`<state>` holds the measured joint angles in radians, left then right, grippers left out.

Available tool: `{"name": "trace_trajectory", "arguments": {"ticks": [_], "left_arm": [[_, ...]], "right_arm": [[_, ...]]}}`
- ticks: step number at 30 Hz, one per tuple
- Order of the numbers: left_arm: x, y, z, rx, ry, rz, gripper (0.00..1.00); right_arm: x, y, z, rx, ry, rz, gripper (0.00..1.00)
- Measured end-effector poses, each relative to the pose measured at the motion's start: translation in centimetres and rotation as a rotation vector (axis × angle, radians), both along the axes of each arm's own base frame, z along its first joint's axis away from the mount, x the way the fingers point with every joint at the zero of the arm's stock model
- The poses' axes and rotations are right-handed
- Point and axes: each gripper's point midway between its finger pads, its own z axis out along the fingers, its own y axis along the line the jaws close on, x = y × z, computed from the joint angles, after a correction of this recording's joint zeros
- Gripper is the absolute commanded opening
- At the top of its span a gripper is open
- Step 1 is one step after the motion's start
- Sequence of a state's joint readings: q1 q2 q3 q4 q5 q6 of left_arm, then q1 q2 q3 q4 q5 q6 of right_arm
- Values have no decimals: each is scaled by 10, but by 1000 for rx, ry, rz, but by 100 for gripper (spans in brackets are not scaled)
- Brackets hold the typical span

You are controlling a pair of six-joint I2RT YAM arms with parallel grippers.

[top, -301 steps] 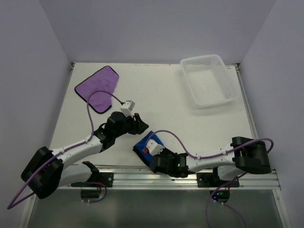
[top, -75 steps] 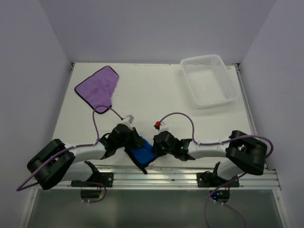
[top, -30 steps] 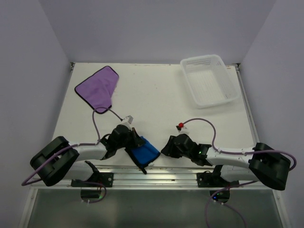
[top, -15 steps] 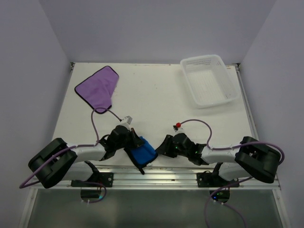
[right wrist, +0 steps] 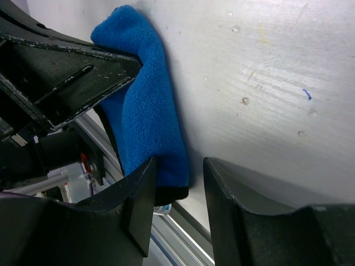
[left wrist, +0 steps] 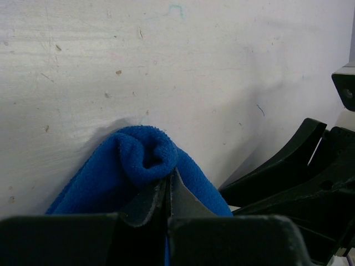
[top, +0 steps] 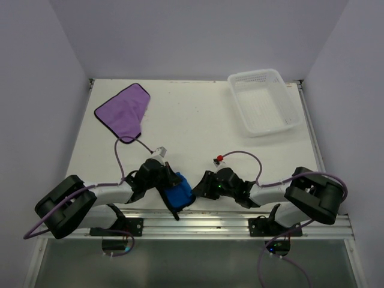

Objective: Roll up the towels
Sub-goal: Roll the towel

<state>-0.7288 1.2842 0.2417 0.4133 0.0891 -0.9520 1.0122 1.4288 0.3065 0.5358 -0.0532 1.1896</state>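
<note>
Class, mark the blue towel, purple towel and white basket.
blue towel (left wrist: 145, 155): left wrist view, on its curled top fold
purple towel (top: 123, 111): top external view, middle of the cloth
white basket (top: 255, 77): top external view, its far wall

Soft, even overhead light, white table (top: 204, 120) bright with no hard glare, blue towel (left wrist: 138, 160) crisp just ahead of the left gripper (left wrist: 168, 185), grey shadow spreading beyond it, gripper body near-black in the foreground, mild sheen on the table beyond the right gripper (right wrist: 178, 166), its near parts slightly soft
</note>
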Motion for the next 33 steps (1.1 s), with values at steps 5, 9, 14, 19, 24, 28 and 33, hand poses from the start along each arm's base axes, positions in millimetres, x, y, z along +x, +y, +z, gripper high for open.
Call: {"name": "trace_trajectory", "arguments": {"ticks": [5, 9, 14, 19, 24, 28, 33], "left_arm": [[0, 2, 0, -1, -1, 10, 0], [0, 3, 0, 0, -2, 14, 0], [0, 3, 0, 0, -2, 15, 0], [0, 3, 0, 1, -3, 16, 0], [0, 3, 0, 1, -3, 16, 0], [0, 3, 0, 1, -3, 16, 0], [0, 3, 0, 1, -3, 17, 0]], "right_arm": [[-2, 5, 0, 20, 5, 14, 42], [-2, 6, 1, 22, 4, 17, 44], [-3, 7, 3, 30, 9, 18, 47], [-4, 9, 6, 47, 16, 18, 47], [-4, 12, 16, 77, 15, 17, 48], [-5, 13, 19, 91, 19, 23, 50], [-12, 20, 12, 91, 39, 53, 50]]}}
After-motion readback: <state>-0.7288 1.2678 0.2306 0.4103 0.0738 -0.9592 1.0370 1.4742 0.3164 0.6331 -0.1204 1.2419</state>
